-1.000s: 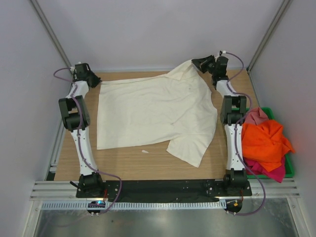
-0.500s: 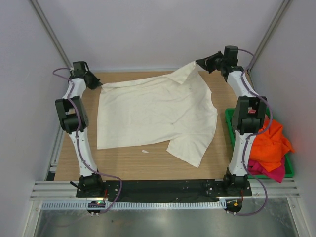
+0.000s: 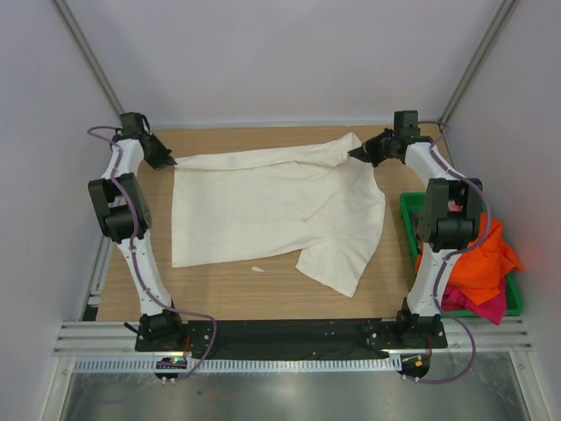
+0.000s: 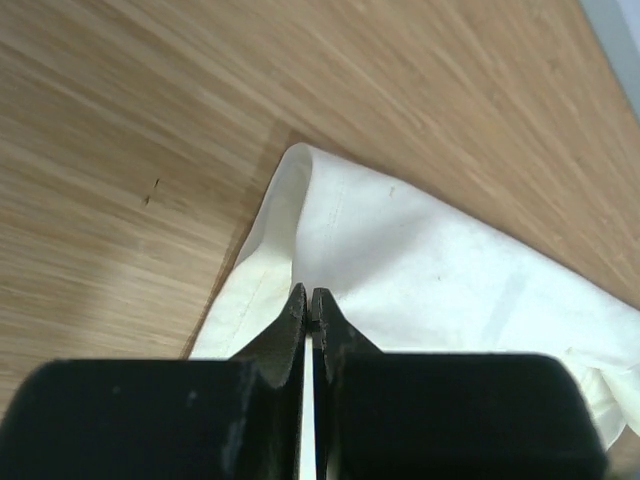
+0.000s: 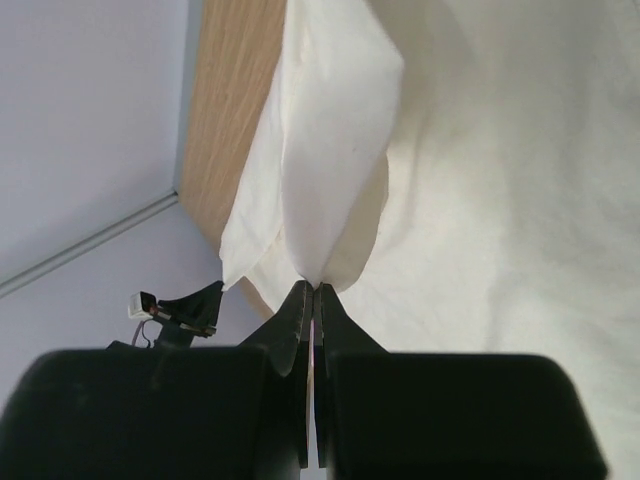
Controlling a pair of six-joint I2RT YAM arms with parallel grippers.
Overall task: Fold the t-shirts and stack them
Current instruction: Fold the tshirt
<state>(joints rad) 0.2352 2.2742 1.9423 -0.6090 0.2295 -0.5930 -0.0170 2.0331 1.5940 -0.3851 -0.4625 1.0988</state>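
Cream-white t-shirt point(image 3: 272, 206): soft, matte, plain cloth, spread mostly flat with shallow creases. A broad, roughly rectangular outline is presented, and a stitched edge is visible in the left wrist view.
Position of the shirt: it is laid over the middle and far part of the tabletop point(image 3: 263, 294), which is a pale wood-grain surface left bare along the near edge.
Long axis: it runs left to right across the tabletop. A straight edge lies at the left, and one short sleeve points towards the near right.
Far edge: a narrow band of cloth is stretched between the two far corners, each of which is held.
Left pincer point(image 3: 166, 161): the black jaws are pressed fully together on a doubled fold at the far left corner of the shirt, low over the wood.
Right pincer point(image 3: 355, 153): the jaws are closed tight on a pinched peak of cloth at the far right corner. From there the fabric is drawn out into a tapered, tent-like fold.
Green bin point(image 3: 407, 212): rigid green plastic, rectangular, set off the tabletop's right side and partly hidden by the right arm point(image 3: 438, 219).
Bin contents: an orange t-shirt point(image 3: 486, 259) is heaped in crumpled folds and spills over the rim. A magenta t-shirt point(image 3: 480, 304) is seen beneath it at the near end.
White fleck point(image 3: 257, 268): a small scrap is seen on the wood just beside the shirt's near edge.
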